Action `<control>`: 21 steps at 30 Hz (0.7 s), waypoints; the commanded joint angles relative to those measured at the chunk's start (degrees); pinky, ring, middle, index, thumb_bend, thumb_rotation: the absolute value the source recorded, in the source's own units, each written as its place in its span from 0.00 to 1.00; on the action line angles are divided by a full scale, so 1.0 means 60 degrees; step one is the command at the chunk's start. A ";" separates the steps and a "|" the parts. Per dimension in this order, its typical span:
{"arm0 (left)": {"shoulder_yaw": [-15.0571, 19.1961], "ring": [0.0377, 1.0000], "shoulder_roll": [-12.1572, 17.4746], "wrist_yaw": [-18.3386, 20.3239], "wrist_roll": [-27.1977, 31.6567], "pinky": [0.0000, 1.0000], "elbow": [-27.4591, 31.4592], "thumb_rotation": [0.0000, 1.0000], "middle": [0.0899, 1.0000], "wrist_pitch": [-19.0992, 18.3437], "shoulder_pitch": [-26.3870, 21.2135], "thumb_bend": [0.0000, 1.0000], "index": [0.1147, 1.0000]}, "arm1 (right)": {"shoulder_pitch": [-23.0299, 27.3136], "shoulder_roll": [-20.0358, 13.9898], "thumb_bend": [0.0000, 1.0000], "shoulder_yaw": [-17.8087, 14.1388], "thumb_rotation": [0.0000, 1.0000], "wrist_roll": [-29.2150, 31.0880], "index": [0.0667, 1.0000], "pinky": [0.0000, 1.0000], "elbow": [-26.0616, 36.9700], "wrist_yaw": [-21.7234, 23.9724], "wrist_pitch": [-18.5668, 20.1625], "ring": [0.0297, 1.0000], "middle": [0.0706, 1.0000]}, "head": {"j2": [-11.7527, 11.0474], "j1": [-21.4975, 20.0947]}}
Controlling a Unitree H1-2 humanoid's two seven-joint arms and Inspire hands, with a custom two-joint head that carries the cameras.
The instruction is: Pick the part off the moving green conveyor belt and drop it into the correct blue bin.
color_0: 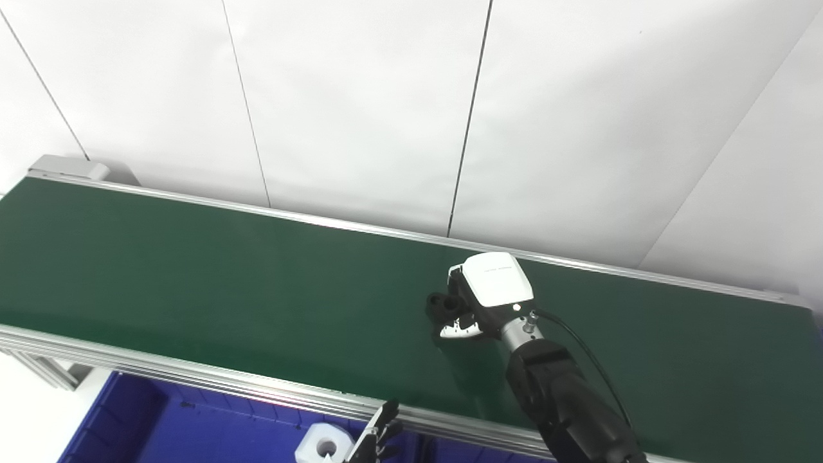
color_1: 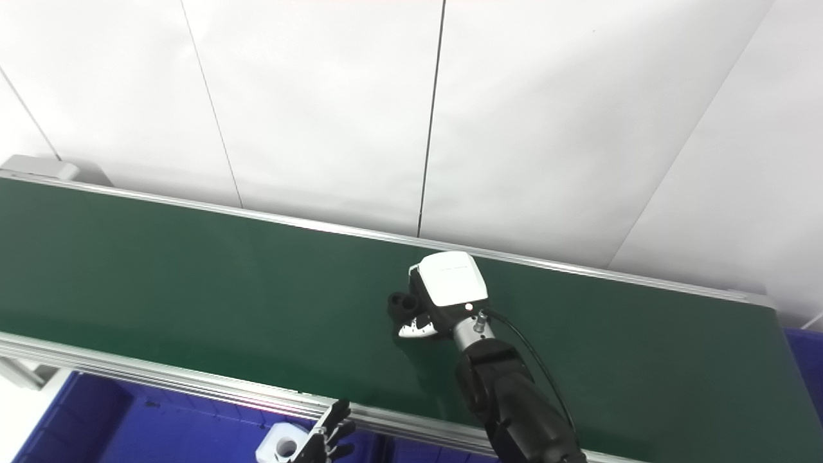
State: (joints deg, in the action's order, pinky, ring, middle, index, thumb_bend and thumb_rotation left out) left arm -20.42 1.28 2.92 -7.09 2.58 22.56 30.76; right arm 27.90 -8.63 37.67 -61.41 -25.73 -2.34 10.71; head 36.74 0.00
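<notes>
The right hand [color_0: 479, 302] is over mid-belt [color_0: 193, 283], fingers curled about a small dark part [color_0: 443, 303], seemingly gripped; it looks light, rigid plastic, best pinched across its body.

No readable text, numbers or signs anywhere. Only candidate: a faint grey line of marking on the white back cover of the right hand [color_0: 492, 289], too small and blurred to make out in either view.
</notes>
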 commanded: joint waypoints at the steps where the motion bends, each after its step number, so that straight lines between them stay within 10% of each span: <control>1: -0.0006 0.95 -0.0035 0.0020 -0.0017 0.89 0.0200 0.73 1.00 0.0266 0.0105 0.82 1.00 | -0.0419 -0.0011 0.51 0.0219 0.12 0.0012 0.45 0.09 -0.0313 0.0683 0.0255 0.12 0.17 | -0.0001 -0.0004; 21: 0.0105 0.98 0.0057 0.0155 0.0275 0.94 0.0433 0.74 1.00 0.0088 0.0050 0.80 1.00 | -0.1580 0.0057 0.50 -0.0821 0.15 0.0930 0.44 0.11 0.2489 -0.0880 -0.0151 0.13 0.18 | 0.0435 -0.0789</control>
State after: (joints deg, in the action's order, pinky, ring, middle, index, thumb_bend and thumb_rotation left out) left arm -19.88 1.39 3.33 -5.97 3.25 22.40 31.02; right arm 17.41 -8.48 33.81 -56.19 -14.10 -6.66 10.87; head 39.11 -4.13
